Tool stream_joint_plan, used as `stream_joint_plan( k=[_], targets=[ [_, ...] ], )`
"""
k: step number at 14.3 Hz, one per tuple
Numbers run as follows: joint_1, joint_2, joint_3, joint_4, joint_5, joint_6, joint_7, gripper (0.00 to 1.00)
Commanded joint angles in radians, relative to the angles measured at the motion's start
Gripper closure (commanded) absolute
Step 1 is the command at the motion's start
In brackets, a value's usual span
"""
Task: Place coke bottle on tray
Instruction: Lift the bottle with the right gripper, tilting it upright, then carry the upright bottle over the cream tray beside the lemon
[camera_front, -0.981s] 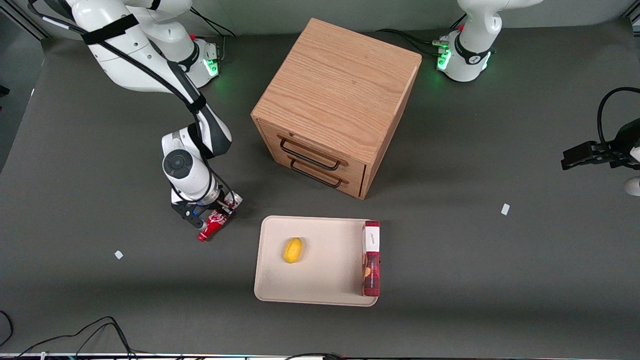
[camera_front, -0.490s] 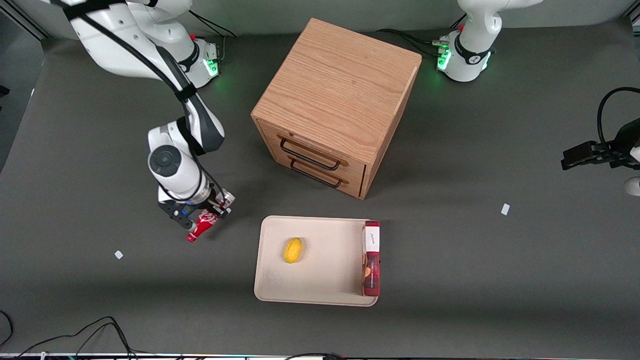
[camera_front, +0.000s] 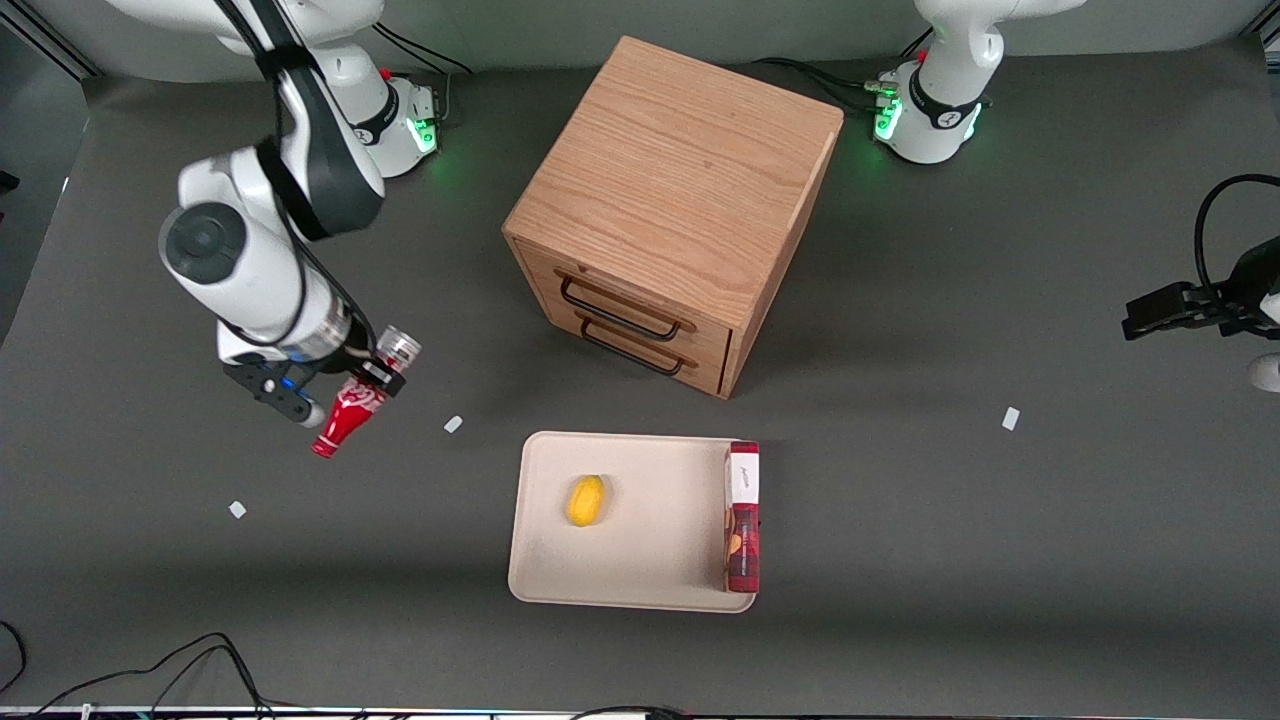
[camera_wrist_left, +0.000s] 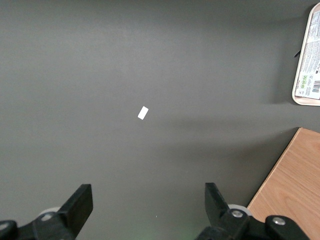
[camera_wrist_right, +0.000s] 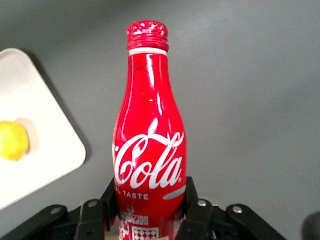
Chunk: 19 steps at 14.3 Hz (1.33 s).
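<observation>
The red coke bottle (camera_front: 347, 418) hangs in the air above the table, about level, its cap pointing toward the front camera and its silver base away from it. My gripper (camera_front: 340, 395) is shut on the coke bottle (camera_wrist_right: 150, 155), one finger on each side of its lower body. The cream tray (camera_front: 650, 560) lies flat on the table, off toward the parked arm's end from the bottle and nearer to the front camera. A corner of the tray (camera_wrist_right: 50, 165) shows in the right wrist view.
On the tray lie a yellow lemon (camera_front: 586, 500) and a long red box (camera_front: 742, 515) along one rim. A wooden drawer cabinet (camera_front: 670, 210) stands farther from the front camera than the tray. Small white scraps (camera_front: 453, 424) dot the dark table.
The gripper has lifted the bottle off the table, almost straight up. A white scrap now shows where the bottle lay.
</observation>
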Motion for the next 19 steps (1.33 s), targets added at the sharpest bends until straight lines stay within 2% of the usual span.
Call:
stream_joint_plan(
  k=[1, 6, 9, 11, 13, 19],
  targets=[
    [-0.022, -0.015, 0.013, 0.177, 0.032, -0.219, -0.135, 1.00],
    [-0.024, 0.073, 0.013, 0.428, 0.039, -0.396, -0.279, 1.00],
    [-0.007, 0.292, 0.014, 0.712, 0.036, -0.517, -0.295, 1.00],
    [0.039, 0.440, 0.013, 0.858, 0.033, -0.523, -0.292, 1.00],
    [0.057, 0.556, 0.014, 0.947, 0.033, -0.485, -0.278, 1.00],
    [0.133, 0.751, 0.006, 0.955, 0.032, -0.192, -0.180, 1.00]
  ],
)
